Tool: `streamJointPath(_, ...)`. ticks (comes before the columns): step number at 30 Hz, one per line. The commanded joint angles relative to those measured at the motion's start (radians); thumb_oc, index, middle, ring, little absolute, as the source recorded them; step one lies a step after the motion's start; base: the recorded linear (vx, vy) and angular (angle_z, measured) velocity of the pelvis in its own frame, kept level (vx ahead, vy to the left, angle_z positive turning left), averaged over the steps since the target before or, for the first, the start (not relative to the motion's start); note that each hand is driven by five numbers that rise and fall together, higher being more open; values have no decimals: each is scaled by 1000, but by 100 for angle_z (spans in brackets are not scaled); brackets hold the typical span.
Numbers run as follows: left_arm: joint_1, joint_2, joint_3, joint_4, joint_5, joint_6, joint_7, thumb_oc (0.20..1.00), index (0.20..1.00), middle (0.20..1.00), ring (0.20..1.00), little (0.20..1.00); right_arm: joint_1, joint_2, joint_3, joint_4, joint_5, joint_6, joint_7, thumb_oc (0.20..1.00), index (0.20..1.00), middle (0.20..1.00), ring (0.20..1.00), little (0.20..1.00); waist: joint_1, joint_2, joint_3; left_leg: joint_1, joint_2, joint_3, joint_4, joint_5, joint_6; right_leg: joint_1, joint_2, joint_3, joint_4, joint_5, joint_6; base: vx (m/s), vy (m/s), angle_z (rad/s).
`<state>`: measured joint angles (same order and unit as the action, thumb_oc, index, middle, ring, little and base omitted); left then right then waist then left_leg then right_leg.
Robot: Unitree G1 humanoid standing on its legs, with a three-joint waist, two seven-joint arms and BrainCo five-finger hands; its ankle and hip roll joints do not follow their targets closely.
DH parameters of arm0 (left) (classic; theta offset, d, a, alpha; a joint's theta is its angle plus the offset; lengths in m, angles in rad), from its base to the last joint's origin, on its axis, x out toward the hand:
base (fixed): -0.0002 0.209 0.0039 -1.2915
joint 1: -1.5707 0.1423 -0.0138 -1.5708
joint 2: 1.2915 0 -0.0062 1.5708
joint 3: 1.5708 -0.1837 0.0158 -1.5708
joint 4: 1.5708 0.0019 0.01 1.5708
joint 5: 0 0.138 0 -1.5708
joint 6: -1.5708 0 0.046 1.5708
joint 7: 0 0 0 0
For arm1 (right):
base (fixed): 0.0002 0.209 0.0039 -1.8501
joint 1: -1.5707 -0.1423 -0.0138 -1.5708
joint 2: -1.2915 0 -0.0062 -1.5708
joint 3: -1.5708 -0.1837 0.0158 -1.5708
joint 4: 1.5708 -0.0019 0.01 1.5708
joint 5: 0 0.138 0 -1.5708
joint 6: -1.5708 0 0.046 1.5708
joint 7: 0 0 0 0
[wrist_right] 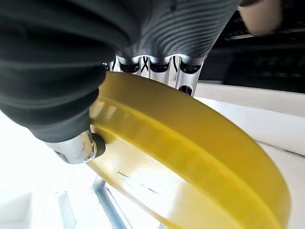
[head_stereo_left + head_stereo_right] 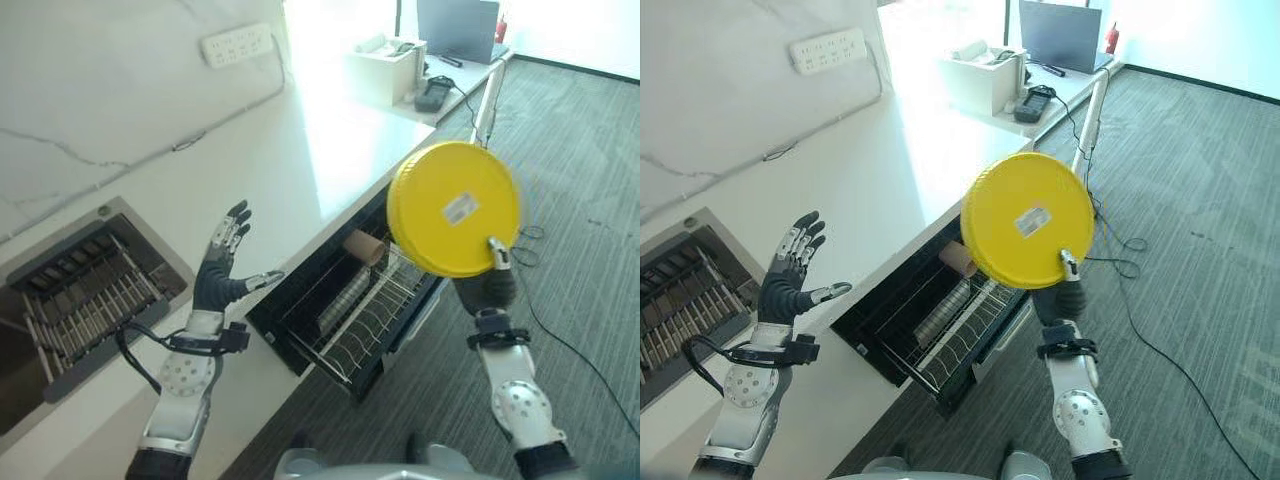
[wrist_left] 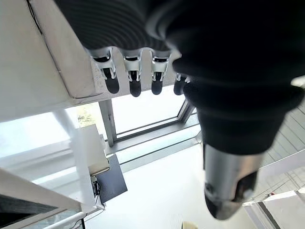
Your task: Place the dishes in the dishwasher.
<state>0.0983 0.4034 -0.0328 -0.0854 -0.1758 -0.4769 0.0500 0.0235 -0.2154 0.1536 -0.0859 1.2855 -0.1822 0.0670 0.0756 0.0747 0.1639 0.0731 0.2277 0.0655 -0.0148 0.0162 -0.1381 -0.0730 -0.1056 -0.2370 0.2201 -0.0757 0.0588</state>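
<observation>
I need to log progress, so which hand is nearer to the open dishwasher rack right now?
Right. The right hand holds the yellow plate raised well above and to the right of the dishwasher rack. The left hand is open over the white counter, off to the rack's left.

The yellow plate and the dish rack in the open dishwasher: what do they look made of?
Yellow plate, held up in the right hand: probably plastic, going by its uniform opaque colour, soft sheen and thick moulded rim. Dish rack: looks like coated metal wire, with thin pale tines in even rows, though the coating cannot be confirmed.
</observation>
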Motion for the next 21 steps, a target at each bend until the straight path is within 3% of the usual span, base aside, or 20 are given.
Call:
streamJointPath(1,-30,80,14,-76,-24,-56,-7,1000,1000,1000,1000,1000,-71,25,-20,-69,-182,-22,-6,200,200,200,200,200,3,-41,-30,-40,16,52,33,14,-10,138,-117,-64,-24,-65,107,-4,91,14)
streamJointPath(7,-31,85,19,-64,-35,-55,-17,1000,1000,1000,1000,1000,-76,-27,-34,-8,-403,-33,16,200,200,200,200,200,4,-49,-26,-43,20,61,49,12,-17,126,-135,-72,-7,-59,116,23,34,9)
streamJointPath(13,-37,96,23,-72,-52,-44,-65,1000,1000,1000,1000,1000,-133,-146,-80,59,-792,-149,-62,200,200,200,200,200,25,-66,-24,-45,27,80,72,8,-25,144,-159,-104,-13,-44,128,110,-7,7)
streamJointPath(17,-52,105,41,-80,-61,-31,-88,1000,1000,1000,1000,1000,-149,-201,-114,89,-916,-186,-100,200,200,200,200,200,36,-75,-13,-75,29,68,128,-12,-24,133,-171,-108,20,-54,128,80,-39,1)
streamJointPath(21,-79,126,54,-82,-78,-31,-112,1000,1000,1000,1000,1000,-174,-303,-113,119,-1242,-267,-181,200,200,200,200,200,56,-90,17,-144,31,36,229,-39,-27,110,-185,-104,74,-69,125,36,-69,2)
